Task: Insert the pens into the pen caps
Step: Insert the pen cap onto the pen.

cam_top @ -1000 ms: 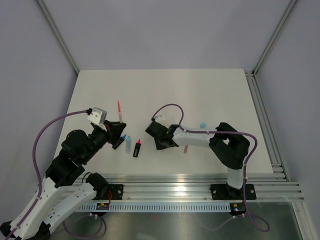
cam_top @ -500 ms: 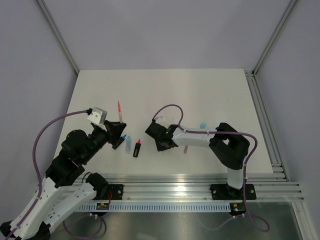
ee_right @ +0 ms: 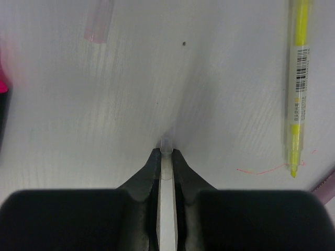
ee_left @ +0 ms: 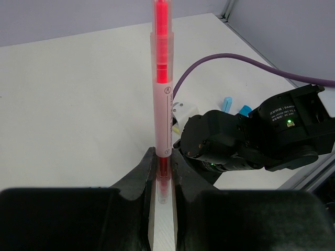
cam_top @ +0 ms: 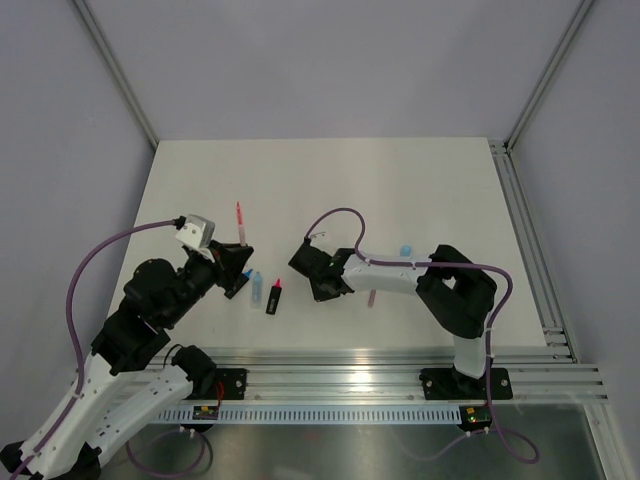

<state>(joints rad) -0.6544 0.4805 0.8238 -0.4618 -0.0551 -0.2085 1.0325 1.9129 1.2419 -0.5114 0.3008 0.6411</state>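
Observation:
My left gripper [cam_top: 238, 262] is shut on a thin red-pink pen [cam_top: 238, 218] that sticks out past the fingertips. In the left wrist view the pen [ee_left: 162, 78] stands straight up from the gripper [ee_left: 164, 157]. My right gripper [cam_top: 318, 272] is low over the table, a short way right of the left one. In the right wrist view it [ee_right: 166, 151] is shut on a small clear cap [ee_right: 166, 145] at its fingertips, close to the table. A yellow pen [ee_right: 297, 89] lies to its right. A pale clear-pink cap [ee_right: 98, 21] lies at the far left.
Between the grippers lie a short pale-blue pen [cam_top: 257, 288] and a black marker with a pink tip [cam_top: 273, 297]. A thin pink stick [cam_top: 371, 297] lies by the right forearm. A light-blue cap [cam_top: 406, 250] lies further right, also in the left wrist view [ee_left: 226, 103]. A purplish pen end [ee_right: 327, 183] shows.
My right gripper has shifted slightly to the left. My left gripper and the red-pink pen have stayed put.

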